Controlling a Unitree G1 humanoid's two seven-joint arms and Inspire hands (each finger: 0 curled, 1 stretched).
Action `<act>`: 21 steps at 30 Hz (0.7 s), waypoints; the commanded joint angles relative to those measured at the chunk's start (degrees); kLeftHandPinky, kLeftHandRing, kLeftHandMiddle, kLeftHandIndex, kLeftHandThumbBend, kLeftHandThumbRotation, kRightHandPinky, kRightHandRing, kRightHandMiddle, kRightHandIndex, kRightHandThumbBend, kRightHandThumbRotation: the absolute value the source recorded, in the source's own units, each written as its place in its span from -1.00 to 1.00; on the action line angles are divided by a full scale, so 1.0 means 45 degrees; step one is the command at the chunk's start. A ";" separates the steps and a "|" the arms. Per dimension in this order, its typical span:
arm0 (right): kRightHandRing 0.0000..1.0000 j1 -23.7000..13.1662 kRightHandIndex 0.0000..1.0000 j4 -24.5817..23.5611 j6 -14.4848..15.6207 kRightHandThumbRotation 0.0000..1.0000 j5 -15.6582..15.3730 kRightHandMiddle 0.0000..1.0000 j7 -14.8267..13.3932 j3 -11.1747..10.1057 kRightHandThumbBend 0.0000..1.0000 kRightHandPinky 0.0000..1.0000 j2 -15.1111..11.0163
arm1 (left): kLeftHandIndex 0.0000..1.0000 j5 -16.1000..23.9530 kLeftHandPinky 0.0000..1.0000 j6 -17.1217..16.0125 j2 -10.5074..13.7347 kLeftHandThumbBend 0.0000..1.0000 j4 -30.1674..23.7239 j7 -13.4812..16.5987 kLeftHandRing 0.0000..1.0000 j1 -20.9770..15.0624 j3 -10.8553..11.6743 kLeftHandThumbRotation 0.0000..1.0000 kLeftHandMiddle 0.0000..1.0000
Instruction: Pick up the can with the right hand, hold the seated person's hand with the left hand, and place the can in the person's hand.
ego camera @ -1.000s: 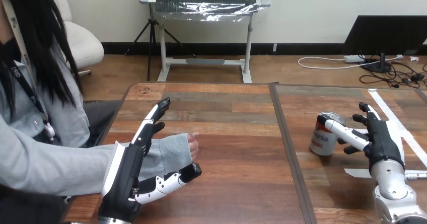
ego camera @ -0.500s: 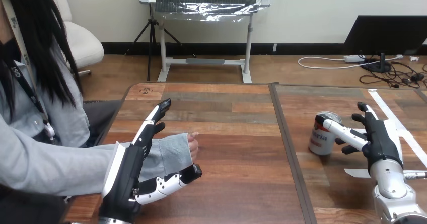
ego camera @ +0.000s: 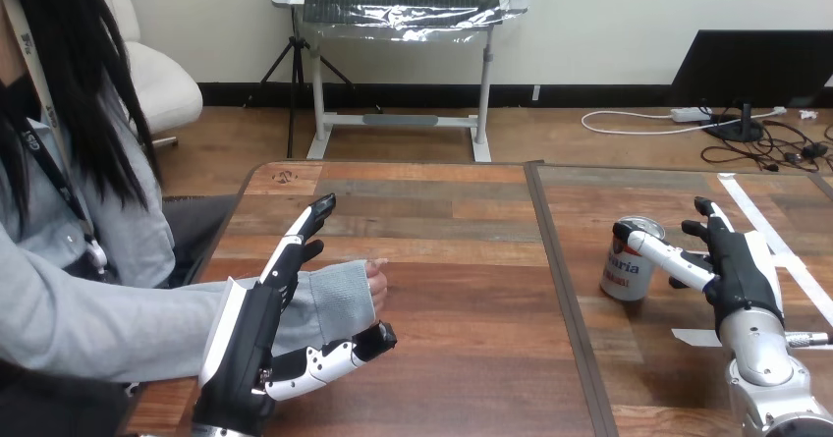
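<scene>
A silver can [ego camera: 625,268] with a red and white label stands slightly tilted on the right half of the wooden table [ego camera: 462,358]. My right hand [ego camera: 744,265] is just right of it, open, with its thumb laid against the can's near side and rim and its fingers spread beside it. The person's hand [ego camera: 377,282] pokes out of a grey sleeve [ego camera: 339,295] at the table's left, loosely curled. My left hand [ego camera: 241,344] is open at the sleeve: straight fingers rise behind it and the thumb reaches out below it, not curled round it.
A dark seam [ego camera: 562,280] splits the table into left and right halves. White tape strips [ego camera: 776,245] lie on the right half, one short piece [ego camera: 693,336] close to my right wrist. The person sits at the left edge.
My right hand and the can have shifted a little to the left and away from me. My left hand's thumb has stayed still under the sleeve.
</scene>
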 commanded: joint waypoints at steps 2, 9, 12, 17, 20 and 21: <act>0.39 -0.1286 0.95 -0.0049 -0.0214 -0.03 -0.0079 0.81 -0.0062 0.0127 1.00 0.19 -0.0169 | 0.83 -0.0118 0.80 -0.0284 0.0098 1.00 -0.0323 0.0040 0.90 -0.0320 0.0155 0.01 0.88; 0.51 -0.1298 0.96 -0.0048 -0.0211 -0.05 -0.0138 0.84 -0.0080 0.0168 1.00 0.28 -0.0173 | 0.84 -0.0196 0.79 -0.0284 0.0086 1.00 -0.0332 -0.0028 0.89 -0.0319 0.0148 0.01 0.88; 0.56 -0.1315 0.96 -0.0045 -0.0150 -0.04 -0.0178 0.85 -0.0117 0.0195 1.00 0.35 -0.0176 | 0.83 -0.0168 0.79 -0.0284 0.0084 1.00 -0.0325 -0.0005 0.89 -0.0322 0.0162 0.01 0.88; 0.60 -0.1336 0.95 -0.0040 -0.0125 -0.04 -0.0309 0.84 -0.0269 0.0268 1.00 0.40 -0.0183 | 0.83 -0.0012 0.78 -0.0231 0.0106 1.00 -0.0363 0.0101 0.89 -0.0331 0.0190 0.01 0.87; 0.60 -0.1351 0.95 -0.0038 -0.0108 -0.03 -0.0366 0.83 -0.0318 0.0290 1.00 0.40 -0.0186 | 0.83 -0.0020 0.78 -0.0227 0.0110 1.00 -0.0353 0.0075 0.88 -0.0337 0.0189 0.03 0.87; 0.59 -0.1349 0.95 -0.0039 -0.0130 -0.03 -0.0382 0.83 -0.0326 0.0302 1.00 0.39 -0.0188 | 0.84 -0.0053 0.78 -0.0239 0.0108 1.00 -0.0341 0.0042 0.88 -0.0343 0.0184 0.03 0.87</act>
